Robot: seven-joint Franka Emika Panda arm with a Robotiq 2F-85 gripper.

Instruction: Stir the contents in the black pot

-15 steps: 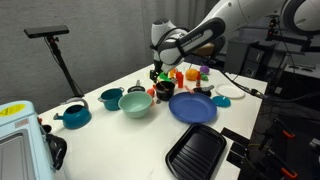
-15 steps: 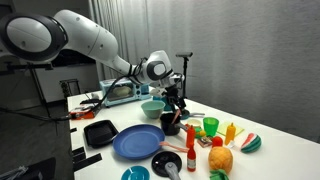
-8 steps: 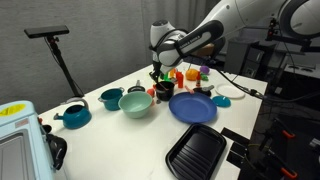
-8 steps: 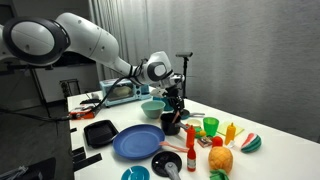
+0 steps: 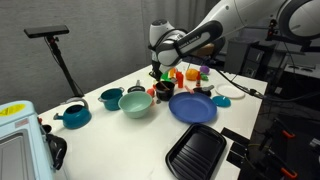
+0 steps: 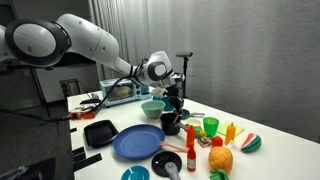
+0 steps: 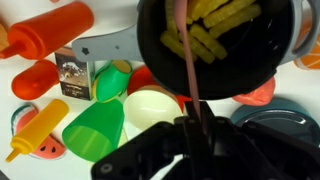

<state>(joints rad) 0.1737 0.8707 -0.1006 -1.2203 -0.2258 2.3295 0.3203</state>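
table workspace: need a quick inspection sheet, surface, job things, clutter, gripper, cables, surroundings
surface: white table, crowded through its middle
job's things: black pot holds yellow strips; pink stirring stick stands in it
clutter: blue plate, black grill pan, two teal pots, pale green bowl, green cup, orange bottle, toy pineapple
grippers: gripper shut on the pink stirring stick, over the black pot
cables: black cable hangs in the air from the robot's arm
surroundings: grey curtain, toaster, black stand
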